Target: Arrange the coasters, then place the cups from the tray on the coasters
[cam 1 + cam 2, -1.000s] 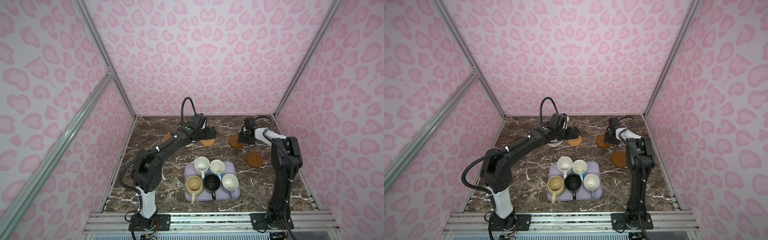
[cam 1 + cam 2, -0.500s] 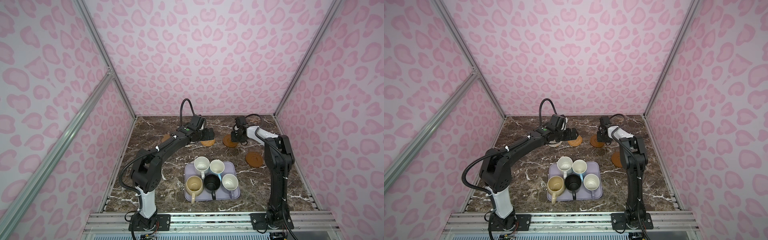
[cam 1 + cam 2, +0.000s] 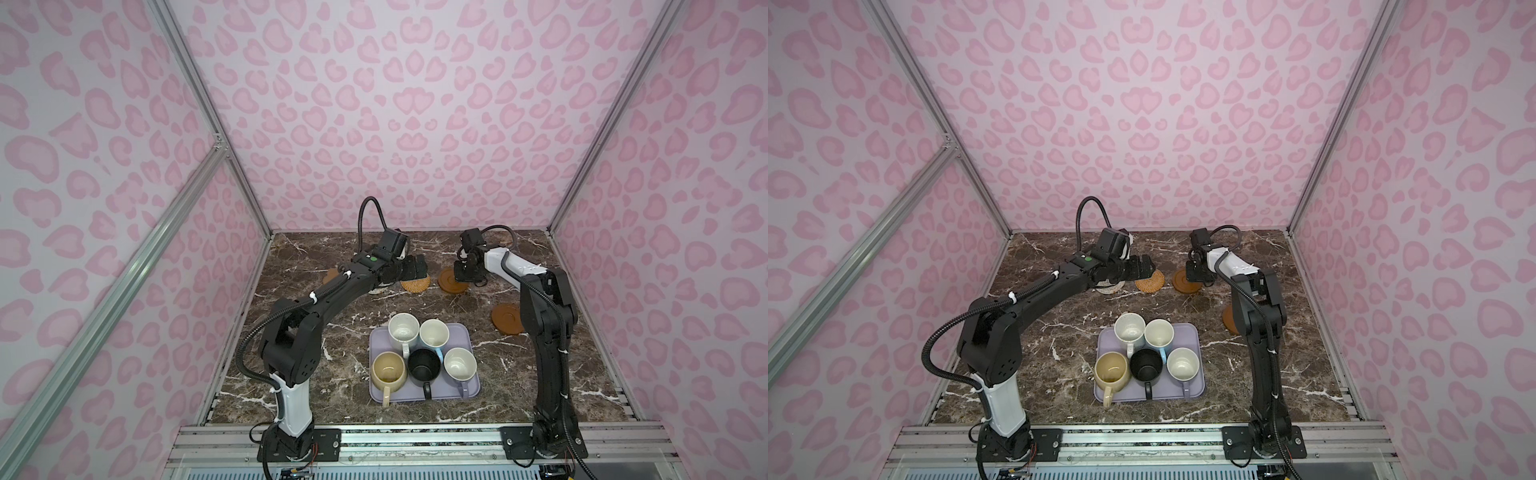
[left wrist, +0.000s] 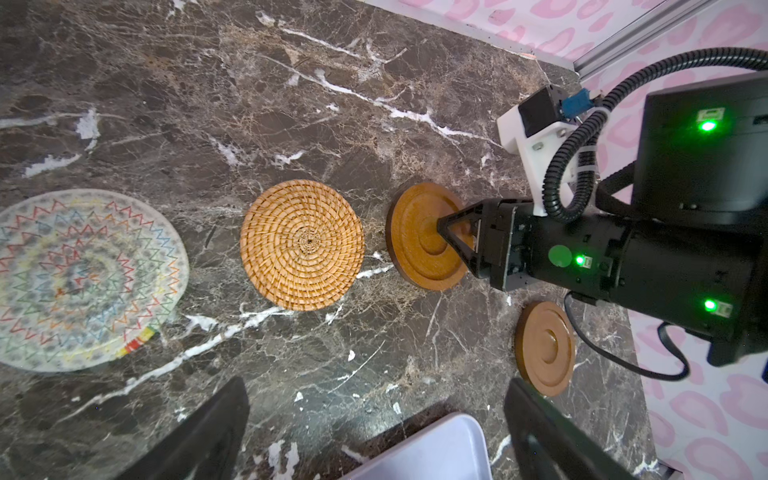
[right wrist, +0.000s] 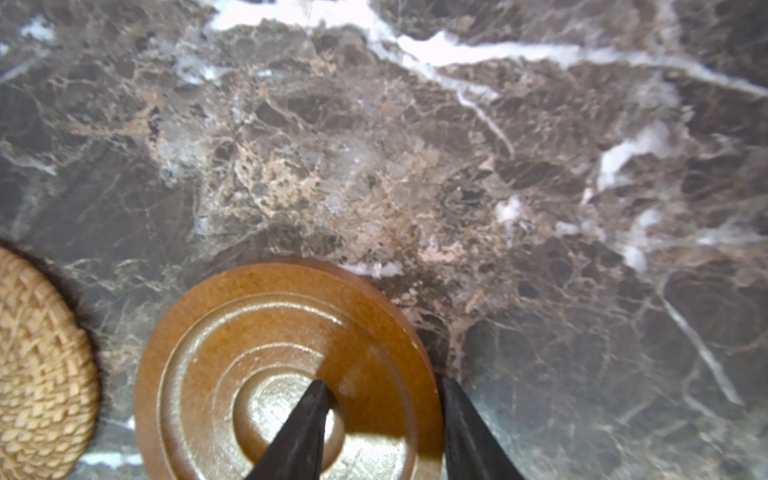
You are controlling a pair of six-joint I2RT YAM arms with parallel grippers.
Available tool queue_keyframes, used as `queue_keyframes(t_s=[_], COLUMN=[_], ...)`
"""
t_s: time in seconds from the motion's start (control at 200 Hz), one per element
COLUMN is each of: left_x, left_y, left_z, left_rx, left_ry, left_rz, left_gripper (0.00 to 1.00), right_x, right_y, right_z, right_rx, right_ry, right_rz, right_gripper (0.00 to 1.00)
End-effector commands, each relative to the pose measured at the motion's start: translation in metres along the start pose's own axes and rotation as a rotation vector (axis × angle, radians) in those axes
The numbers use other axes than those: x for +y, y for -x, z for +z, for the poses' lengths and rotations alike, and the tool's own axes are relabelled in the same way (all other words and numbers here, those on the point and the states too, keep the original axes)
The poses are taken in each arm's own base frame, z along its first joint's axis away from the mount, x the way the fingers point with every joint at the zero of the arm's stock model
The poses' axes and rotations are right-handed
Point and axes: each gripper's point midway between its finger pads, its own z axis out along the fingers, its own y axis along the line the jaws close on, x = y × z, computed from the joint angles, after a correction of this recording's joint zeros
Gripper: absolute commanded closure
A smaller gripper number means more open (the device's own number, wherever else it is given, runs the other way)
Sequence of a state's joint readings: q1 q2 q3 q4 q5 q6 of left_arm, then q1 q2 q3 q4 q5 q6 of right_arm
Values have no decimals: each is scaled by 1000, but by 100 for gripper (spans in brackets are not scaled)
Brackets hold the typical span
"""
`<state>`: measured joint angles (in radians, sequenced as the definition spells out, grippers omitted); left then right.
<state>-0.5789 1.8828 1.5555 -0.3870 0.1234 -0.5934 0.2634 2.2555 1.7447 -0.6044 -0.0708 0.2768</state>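
I make out a glossy, ring-grooved wooden disc (image 5: 249,332), a rough coiled rattan coaster (image 4: 302,245), a polished brown marble-look tabletop (image 5: 415,145) and a smooth matt tray (image 3: 461,336).

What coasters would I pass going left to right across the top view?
tan flower-shaped coaster → whitish woven coaster, mostly hidden under the left arm → orange rattan coaster → far brown wooden disc → nearer brown wooden disc

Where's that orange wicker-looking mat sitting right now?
In both top views the orange rattan coaster lies flat near the back of the marble table, about mid-width. It sits between the whitish woven coaster and a brown wooden disc, touching neither.
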Motion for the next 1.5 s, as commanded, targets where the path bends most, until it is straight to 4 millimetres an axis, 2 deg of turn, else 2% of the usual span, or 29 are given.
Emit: queue_keyframes(t_s=[0.0, 0.13, 0.15, 0.345, 0.36, 0.52, 0.615, 0.735, 0.855, 0.99, 1.01, 1.15, 1.235, 1.375, 1.495], left_x=[-4, -4, -3, -3, -4, -6, -9, -17, -33, -60, -64, -90, -95, -113, -124], left_y=[8, 9, 9, 9, 9, 12, 14, 16, 13, 8, 6, -3, -8, -20, -32], left_z=[-1, -3, -3, -7, -7, -14, -20, -33, -46, -58, -59, -64, -61, -53, -39], left_rx=[-31, -37, -37, -41, -43, -59, -73, -91, -88, -81, -79, -63, -56, -24, 22], left_ry=[-20, -17, -16, -13, -15, -26, -38, -65, -112, -187, -200, -279, -274, -280, -307], left_rz=[0, 0, -1, -1, 0, -2, -1, 20, 56, 103, 109, 131, 117, 162, 178], left_gripper=[2, 2, 2, 2, 2, 2, 2, 2, 2, 2, 2, 2, 2, 2, 2], right_x=[-5, -5, -5, -3, -2, 3, 3, 2, -7, -22, -27, -47, -64, -86, -96], right_y=[-13, -5, -9, -5, 2, 17, 24, 24, 12, -4, -16, -41, -62, -97, -113], right_z=[10, 6, 14, 6, -4, -27, -47, -77, -108, -139, -135, -152, -152, -138, -124], right_rx=[53, 36, 56, 38, 14, -24, -67, -109, -151, -192, -166, -171, -166, -125, -97], right_ry=[-33, -39, -44, -43, -39, -36, -45, -42, -40, -28, -38, -38, -40, -38, -43], right_rz=[2, 2, 0, -10, -9, -23, -33, -34, -11, 31, 34, 70, 120, 200, 230], right_gripper=[55, 55, 55, 47, 46, 38, 32, 17, 2, 2, 1, 2, 1, 1, 3])
